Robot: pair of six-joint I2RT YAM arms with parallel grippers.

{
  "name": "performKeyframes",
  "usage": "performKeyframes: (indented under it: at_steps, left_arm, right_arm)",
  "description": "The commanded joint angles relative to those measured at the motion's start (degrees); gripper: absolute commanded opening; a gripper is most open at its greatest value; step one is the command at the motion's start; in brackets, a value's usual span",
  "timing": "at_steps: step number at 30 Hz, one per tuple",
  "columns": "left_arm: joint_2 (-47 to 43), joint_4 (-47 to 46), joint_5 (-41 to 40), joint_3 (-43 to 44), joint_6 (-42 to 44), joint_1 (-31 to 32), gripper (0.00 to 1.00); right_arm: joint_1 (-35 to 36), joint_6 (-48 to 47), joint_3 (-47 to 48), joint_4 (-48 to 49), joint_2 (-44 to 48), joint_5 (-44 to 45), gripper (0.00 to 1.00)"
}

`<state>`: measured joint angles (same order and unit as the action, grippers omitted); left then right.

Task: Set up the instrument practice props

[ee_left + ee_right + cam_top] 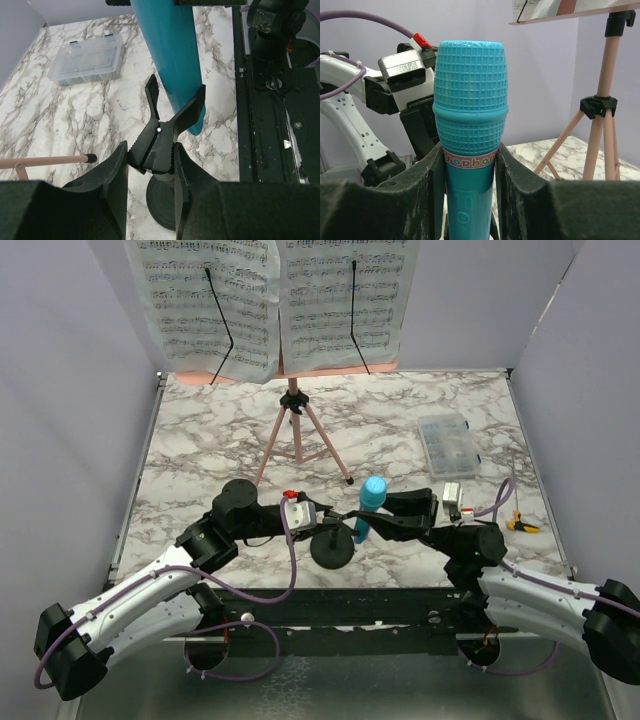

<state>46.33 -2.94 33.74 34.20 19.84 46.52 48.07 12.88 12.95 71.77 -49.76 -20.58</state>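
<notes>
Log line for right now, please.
left claw: shut on mic stand | right claw: shut on blue microphone | microphone base at stand's clip | music stand: standing, pages on

Centre front: left gripper (150,167) and right gripper (470,165) crowd the mic stand (332,550) and blue microphone (373,492); I see no gap to pass between them.
Just behind: music stand (297,435) legs splay near both grippers.
Left side: bare worktop (200,430); I can pass freely.
Right rear: clear box (447,443) blocks; an open lane runs between it and the nearest tripod leg.
Back, high: sheet pages (205,300) overhang.
</notes>
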Motion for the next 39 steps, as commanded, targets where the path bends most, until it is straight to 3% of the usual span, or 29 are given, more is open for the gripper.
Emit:
performKeyframes:
  at_steps: [1,26,28,33,36,39]
  left_arm:
    - [-0.2,1.0,-1.1,-0.9,0.6,0.0,0.00]
    - [-2.6,0.9,-2.4,-1.8,-0.2,0.0,0.01]
    - [-2.6,0.9,-2.6,-1.8,-0.1,0.0,0.15]
    - [-3.0,0.9,-2.4,-2.1,0.6,0.0,0.62]
    - [-3.5,0.9,-2.7,-2.3,0.6,0.0,0.78]
    - [-4.0,0.9,-2.8,-2.7,0.5,0.0,0.84]
  right_arm:
    - [1.3,-1.2,-0.2,5.2,-1.5,2.7,0.01]
    - [6.9,-4.1,-0.8,10.2,-8.7,10.3,0.01]
    - [6.9,-3.9,-0.6,9.9,-9.1,10.4,0.01]
    - [7.0,-3.7,-0.3,9.9,-9.5,11.3,0.01]
    - [7.0,-3.7,-0.1,9.6,-9.6,11.4,0.01]
    - [7.0,-3.5,0.1,9.4,-9.9,11.4,0.03]
